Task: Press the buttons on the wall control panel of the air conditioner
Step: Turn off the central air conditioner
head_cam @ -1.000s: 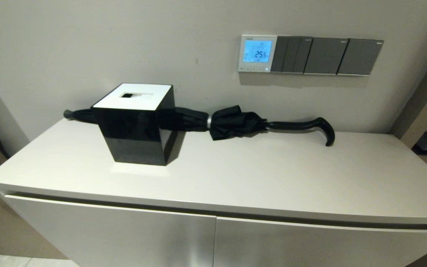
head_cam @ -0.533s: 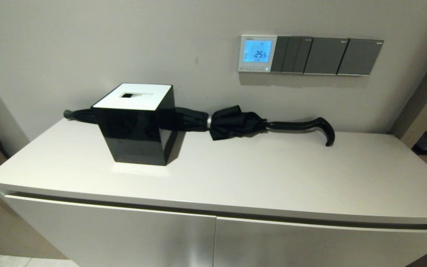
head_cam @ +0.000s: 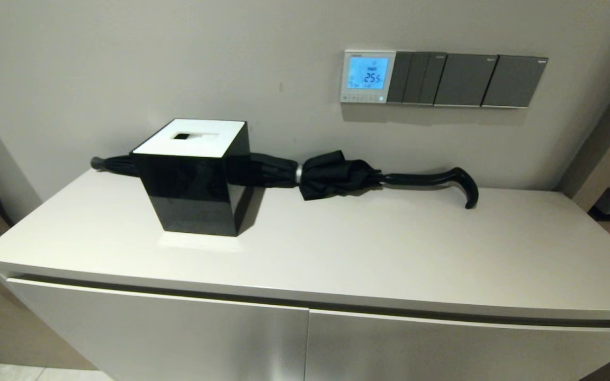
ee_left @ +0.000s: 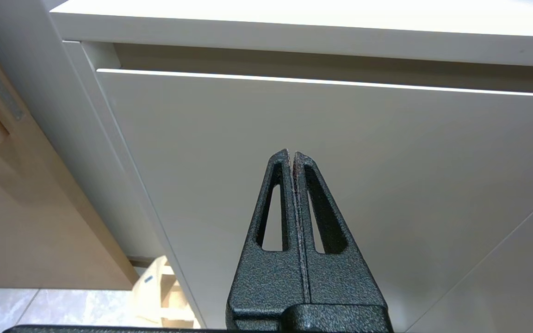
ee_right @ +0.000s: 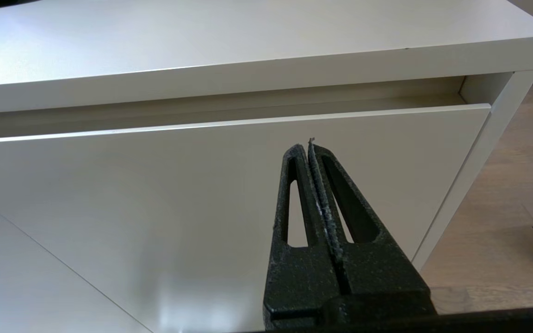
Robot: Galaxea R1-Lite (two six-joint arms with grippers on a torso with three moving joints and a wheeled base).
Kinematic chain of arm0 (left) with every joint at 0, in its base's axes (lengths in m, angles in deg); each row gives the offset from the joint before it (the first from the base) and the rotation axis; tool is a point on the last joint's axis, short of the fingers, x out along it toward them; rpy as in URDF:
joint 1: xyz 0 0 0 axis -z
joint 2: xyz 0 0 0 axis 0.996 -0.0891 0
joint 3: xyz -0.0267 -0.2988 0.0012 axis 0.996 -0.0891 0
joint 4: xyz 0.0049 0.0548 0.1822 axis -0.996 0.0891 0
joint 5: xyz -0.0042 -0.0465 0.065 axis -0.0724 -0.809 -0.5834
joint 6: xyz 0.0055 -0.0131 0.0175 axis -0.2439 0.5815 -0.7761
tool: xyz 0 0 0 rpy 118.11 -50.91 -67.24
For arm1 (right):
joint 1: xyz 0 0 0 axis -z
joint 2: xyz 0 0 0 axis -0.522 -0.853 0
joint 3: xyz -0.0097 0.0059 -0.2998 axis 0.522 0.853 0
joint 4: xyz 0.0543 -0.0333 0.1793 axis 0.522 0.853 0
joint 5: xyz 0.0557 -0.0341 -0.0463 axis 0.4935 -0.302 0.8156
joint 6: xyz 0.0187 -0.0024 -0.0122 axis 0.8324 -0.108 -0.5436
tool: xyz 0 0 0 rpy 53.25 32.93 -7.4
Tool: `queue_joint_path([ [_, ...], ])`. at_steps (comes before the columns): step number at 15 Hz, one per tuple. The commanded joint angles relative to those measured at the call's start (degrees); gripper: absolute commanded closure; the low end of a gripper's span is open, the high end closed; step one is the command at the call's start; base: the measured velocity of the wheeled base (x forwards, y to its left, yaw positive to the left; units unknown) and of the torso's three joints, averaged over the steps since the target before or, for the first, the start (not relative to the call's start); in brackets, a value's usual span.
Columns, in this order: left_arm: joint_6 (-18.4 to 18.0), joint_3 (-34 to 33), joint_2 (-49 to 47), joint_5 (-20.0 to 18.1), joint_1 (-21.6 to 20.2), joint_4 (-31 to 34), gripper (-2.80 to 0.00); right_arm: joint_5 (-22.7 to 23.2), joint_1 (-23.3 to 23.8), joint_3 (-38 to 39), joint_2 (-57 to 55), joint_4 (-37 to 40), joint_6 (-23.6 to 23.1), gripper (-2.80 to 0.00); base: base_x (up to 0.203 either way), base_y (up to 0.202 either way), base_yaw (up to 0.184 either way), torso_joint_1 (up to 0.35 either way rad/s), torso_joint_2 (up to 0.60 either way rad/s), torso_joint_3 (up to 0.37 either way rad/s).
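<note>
The air conditioner's wall control panel (head_cam: pixel 368 76) is a small white-framed thermostat on the wall above the cabinet, its screen lit blue and reading 25.5. The buttons (head_cam: pixel 360 98) form a tiny pale row along its lower edge. Neither gripper shows in the head view. My left gripper (ee_left: pixel 292 154) is shut and empty, low in front of the cabinet's left door. My right gripper (ee_right: pixel 309 147) is shut and empty, low in front of the right door, near the cabinet's right end.
Dark grey switch plates (head_cam: pixel 466 80) sit right of the panel. On the white cabinet top (head_cam: pixel 389 254) stand a black tissue box with a white lid (head_cam: pixel 194 177) and a folded black umbrella (head_cam: pixel 337 177) along the wall, below the panel.
</note>
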Motion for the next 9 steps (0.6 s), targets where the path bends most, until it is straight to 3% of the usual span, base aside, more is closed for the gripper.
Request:
queue_joint_path([
  [1,0.0,0.0,-0.1,0.0,0.0,0.0,0.0,0.0,0.0,-0.1,-0.6,0.0,-0.2,0.0,0.0,0.0,0.0,0.0,0.0,0.0],
  [5,0.0,0.0,-0.1,0.0,0.0,-0.1,0.0,0.2,-0.2,-10.4,-9.2,0.3,-0.7,0.0,0.0,0.0,0.0,0.0,0.0,0.0],
  [9,0.0,0.0,-0.1,0.0,0.0,0.0,0.0,0.2,-0.6,-22.3,-29.5,-5.0,-0.7,0.0,0.0,0.0,0.0,0.0,0.0,0.0],
])
